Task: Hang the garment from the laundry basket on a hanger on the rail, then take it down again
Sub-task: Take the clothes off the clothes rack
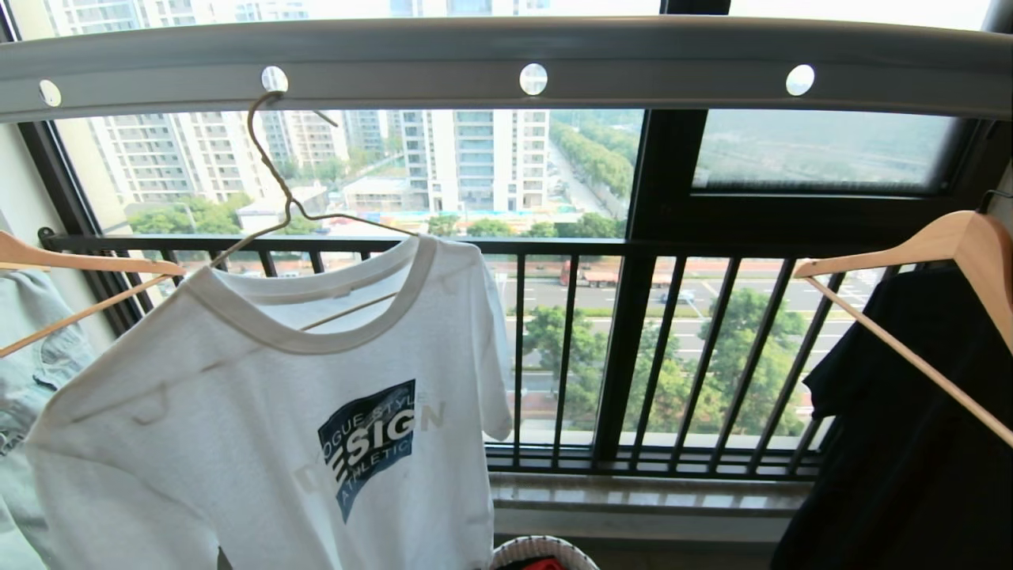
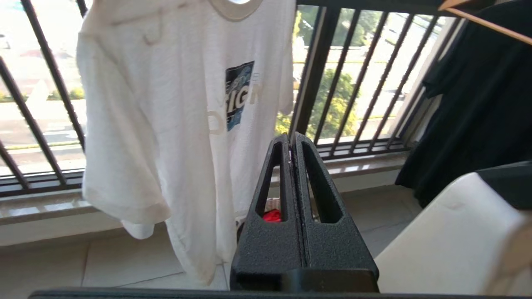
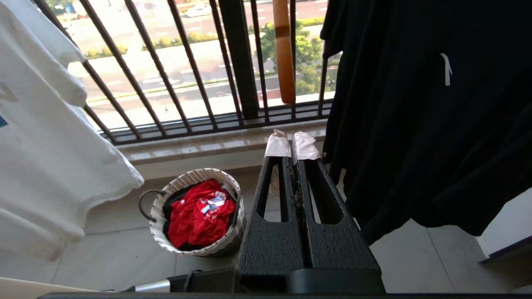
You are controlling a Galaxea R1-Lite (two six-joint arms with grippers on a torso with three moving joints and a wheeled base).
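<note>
Overlooking a high-rise street through the dark barred window railing (image 1: 633,348), hanging from the rail (image 1: 506,55) on the thin wire hanger (image 1: 273,170): the white T-shirt (image 1: 261,427), at eight o'clock in the head view. Both moving with fingers pressed together, holding nothing: left gripper (image 2: 293,137), right gripper (image 3: 292,143). Taking it down probably meaning lifting the hook straight out, avoiding the wooden hanger (image 1: 934,261) and black garment (image 1: 910,443) at three o'clock, denim (image 1: 32,348) at nine, laundry basket (image 3: 195,211) below.

Rail (image 1: 506,59): overhead, before window.
Hanger (image 1: 273,170): hooked in rail hole.
Garment (image 1: 269,427): on hanger.
Laundry basket (image 3: 195,211): on floor, below.
</note>
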